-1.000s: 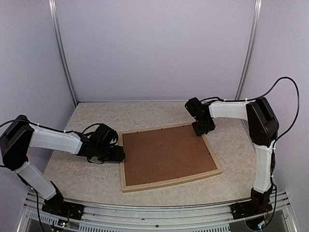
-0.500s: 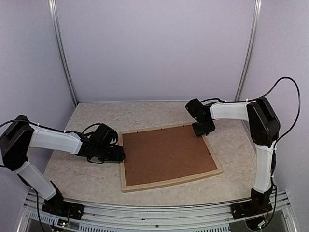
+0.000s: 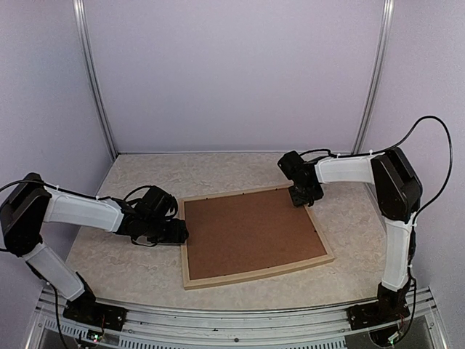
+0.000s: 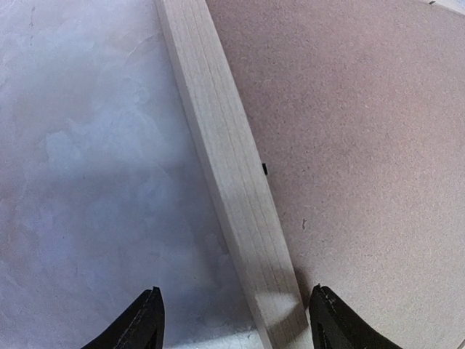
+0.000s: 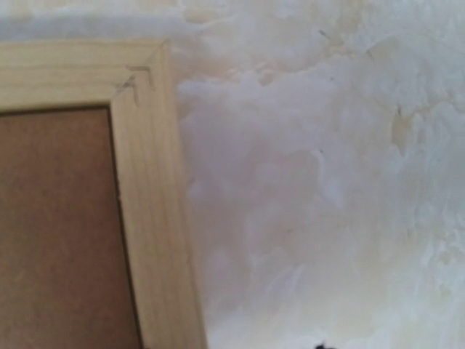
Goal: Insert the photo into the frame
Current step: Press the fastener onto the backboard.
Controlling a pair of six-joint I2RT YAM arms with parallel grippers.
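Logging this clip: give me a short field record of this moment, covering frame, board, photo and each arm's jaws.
frame: pale wood, lying flat on the table
backing board: brown hardboard, sitting inside the frame
photo: not visible in any view
left gripper: at the frame's left rail, jaws open, one on each side of the rail
right gripper: at the frame's far right corner; jaws part open
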